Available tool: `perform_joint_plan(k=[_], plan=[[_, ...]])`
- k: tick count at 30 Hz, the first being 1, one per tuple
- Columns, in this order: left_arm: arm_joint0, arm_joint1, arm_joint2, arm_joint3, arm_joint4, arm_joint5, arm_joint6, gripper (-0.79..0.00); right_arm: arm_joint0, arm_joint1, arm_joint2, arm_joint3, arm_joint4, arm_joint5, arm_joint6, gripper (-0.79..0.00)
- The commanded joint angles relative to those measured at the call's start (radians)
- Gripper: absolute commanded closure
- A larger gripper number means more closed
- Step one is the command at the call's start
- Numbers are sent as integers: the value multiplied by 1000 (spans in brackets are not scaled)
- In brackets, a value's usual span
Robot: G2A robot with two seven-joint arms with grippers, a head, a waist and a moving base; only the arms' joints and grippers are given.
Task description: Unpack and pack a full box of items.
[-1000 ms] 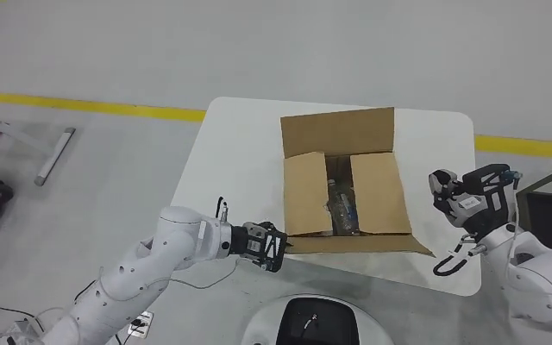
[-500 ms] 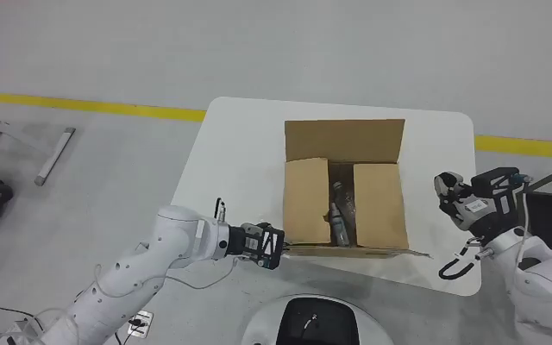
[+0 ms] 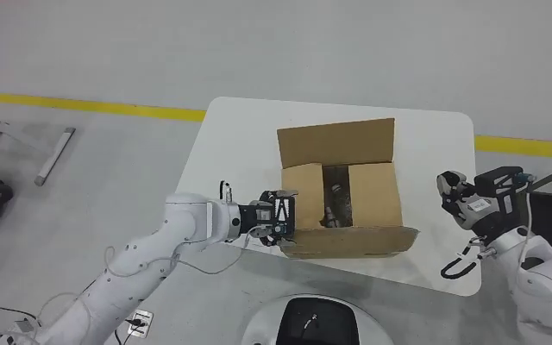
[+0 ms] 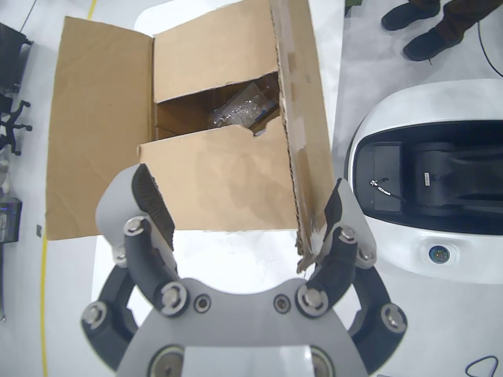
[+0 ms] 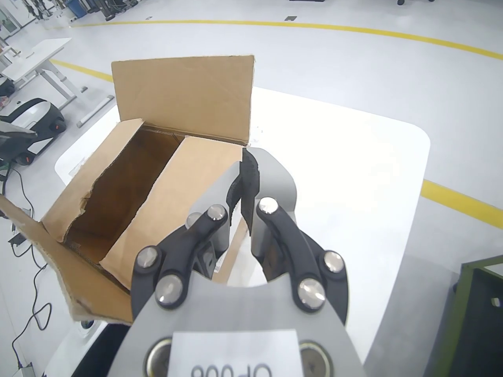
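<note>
Since a second ago the long flap on the robot's side of the cardboard box has swung up from lying flat and outward to standing nearly upright, and the box has turned slightly on the white table. With it, the left gripper has travelled in toward the box's near corner. Its jaws are spread wide and grip nothing; the flap's torn, frayed corner rests against one ribbed black finger pad. The corrugated edge of that flap shows its fluted layers. Two short inner flaps lie level over the box, leaving a narrow gap with crinkled clear plastic items down inside. The far flap stands up, smooth and plain brown. Off the box's other side, well apart from it, the right gripper has kept its place, fingers pressed together and empty.
</note>
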Motion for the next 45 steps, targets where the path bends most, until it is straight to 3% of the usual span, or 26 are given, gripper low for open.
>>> perform_joint_plan(k=[1, 10, 21, 28, 33, 42, 44, 45], plan=[[-36, -6, 23, 11, -32, 35, -51, -785, -2, 1, 3, 1, 2, 2, 1, 0], [-162, -36, 134, 86, -33, 125, -139, -785, -10, 3, 2, -12, 35, -21, -1, 0], [-204, -55, 194, 142, -6, 161, -187, -785, -2, 0, -116, -5, 53, -121, 40, 0], [-208, -57, 178, 139, -11, 160, -199, -785, 41, -12, -223, 85, 7, -109, 52, 0], [-192, -48, 137, 80, 24, 120, -226, -785, 71, -18, -258, 145, -13, -96, 38, 0], [-60, -26, -15, -63, -53, 121, -272, -785, 102, -24, -286, 181, -16, -90, 30, 0], [-26, -22, -46, -87, -63, 124, -273, -637, 109, -25, -285, 178, -8, -85, 22, 0], [-11, -20, -61, -98, -64, 123, -273, -354, 111, -25, -279, 173, 0, -80, 15, 0]])
